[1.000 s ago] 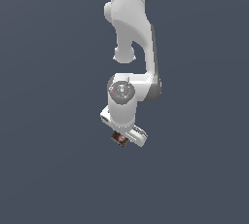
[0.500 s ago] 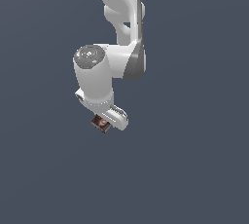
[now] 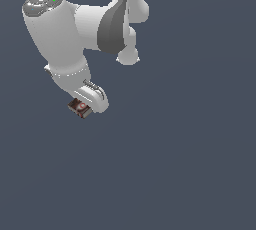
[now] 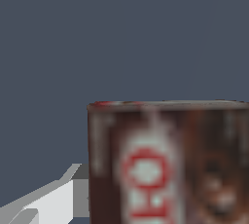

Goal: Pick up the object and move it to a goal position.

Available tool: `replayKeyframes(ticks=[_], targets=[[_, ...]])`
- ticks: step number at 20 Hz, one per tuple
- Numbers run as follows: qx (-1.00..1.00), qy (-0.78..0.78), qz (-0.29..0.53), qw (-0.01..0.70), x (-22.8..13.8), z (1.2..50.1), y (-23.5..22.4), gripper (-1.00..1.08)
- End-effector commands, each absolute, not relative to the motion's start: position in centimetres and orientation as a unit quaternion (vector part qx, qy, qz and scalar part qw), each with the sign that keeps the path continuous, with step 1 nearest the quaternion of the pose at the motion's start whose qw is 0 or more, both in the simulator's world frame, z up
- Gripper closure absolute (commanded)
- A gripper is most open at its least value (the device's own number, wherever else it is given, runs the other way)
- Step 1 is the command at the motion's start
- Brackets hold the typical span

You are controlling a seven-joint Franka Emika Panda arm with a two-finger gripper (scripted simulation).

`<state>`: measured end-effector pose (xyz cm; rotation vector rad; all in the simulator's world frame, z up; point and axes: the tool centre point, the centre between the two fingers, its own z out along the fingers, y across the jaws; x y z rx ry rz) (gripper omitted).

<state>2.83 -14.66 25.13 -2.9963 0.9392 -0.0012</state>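
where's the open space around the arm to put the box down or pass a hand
Bare surface lies everywhere below and toward the exterior view's right of the gripper and its box. The only crowded area is the upper part toward the exterior view's left, filled by the arm.

Arm (image 3: pixel 80 24): upper links cut off by the exterior view's top edge. Gripper (image 3: pixel 86 105): fingertips hidden behind its own white body; opening not readable. Box (image 3: pixel 80 107): partly covered by the gripper; in the wrist view (image 4: pixel 170 164) blurred, label unreadable, cropped at two edges.
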Motion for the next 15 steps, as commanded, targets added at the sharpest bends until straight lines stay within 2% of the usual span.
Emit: replayKeyframes(ticks=[1,8,15], targets=[[-0.954,0.299,0.0,0.001,2.4,26.9,-16.0,1.08],[-0.954,0.298,0.0,0.0,1.9,29.7,-18.2,1.08],[-0.954,0.298,0.0,0.0,2.0,29.8,-18.3,1.08]])
